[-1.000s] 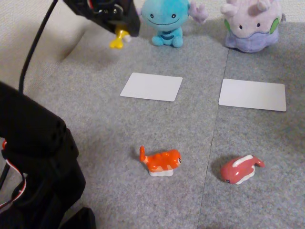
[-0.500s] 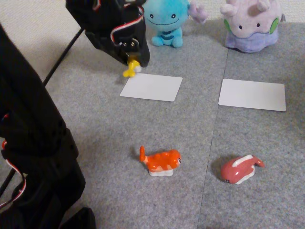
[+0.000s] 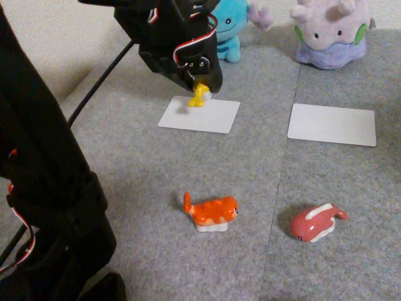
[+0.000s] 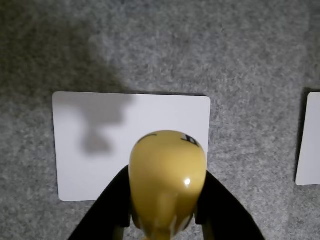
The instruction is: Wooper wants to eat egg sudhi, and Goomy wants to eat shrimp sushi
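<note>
— Grey carpet point(image 3: 150, 163) covers the floor, with two white cards lying on it in the fixed view. What does the arm carry?

— The gripper point(image 3: 199, 93) is clamped on the egg sudhi point(image 3: 198, 95), a small glossy yellow toy hanging tail down over the middle of the top edge of the left card point(image 3: 207, 116). In the wrist view the egg sudhi point(image 4: 167, 180) is a rounded yellow body with thin black marks near its top, pinched between two black fingers point(image 4: 107, 210), above the same card point(image 4: 100, 145).

— And the plush toys?

— Wooper point(image 3: 235, 22), light blue, sits just behind the gripper, partly hidden by it. Goomy point(image 3: 329, 31), pale lilac with green cheek spots, sits behind the right card point(image 3: 332, 124).

— The other sushi?

— The shrimp sushi point(image 3: 212, 212), orange with an upturned tail on a white base, lies near the front; a red-pink toy point(image 3: 315, 222) lies to its right.
</note>
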